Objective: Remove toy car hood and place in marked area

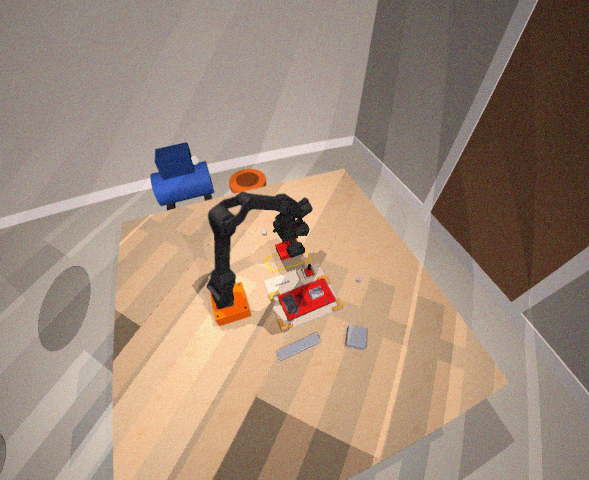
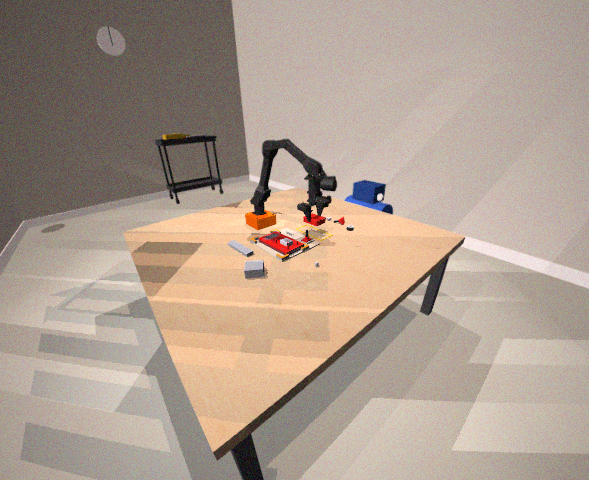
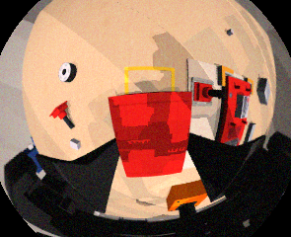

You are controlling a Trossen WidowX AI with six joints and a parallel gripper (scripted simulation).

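Observation:
My gripper [image 1: 288, 249] [image 2: 314, 216] [image 3: 152, 138] is shut on the hood, a red panel [image 1: 282, 250] [image 2: 314, 221] [image 3: 152, 120], with a black finger at either side of it. The hood appears raised above the table, just beyond the marked area on the side away from the car. The marked area is a yellow outline [image 1: 269, 265] [image 3: 150, 68]; the hood hides its near edge in the wrist view. The toy car [image 1: 304, 300] [image 2: 276, 241] [image 3: 231, 111], red with grey parts, sits on a pale board with orange corner brackets.
A red part with a black post [image 1: 308, 271] [image 3: 202, 92] stands between car and outline. A wheel [image 2: 350, 227] [image 3: 67, 72], a red piece [image 2: 340, 220] [image 3: 61, 110] and a small pale cube [image 1: 264, 232] [image 3: 75, 144] lie beyond. A grey bar [image 1: 298, 346] and grey block [image 1: 356, 336] lie past the car.

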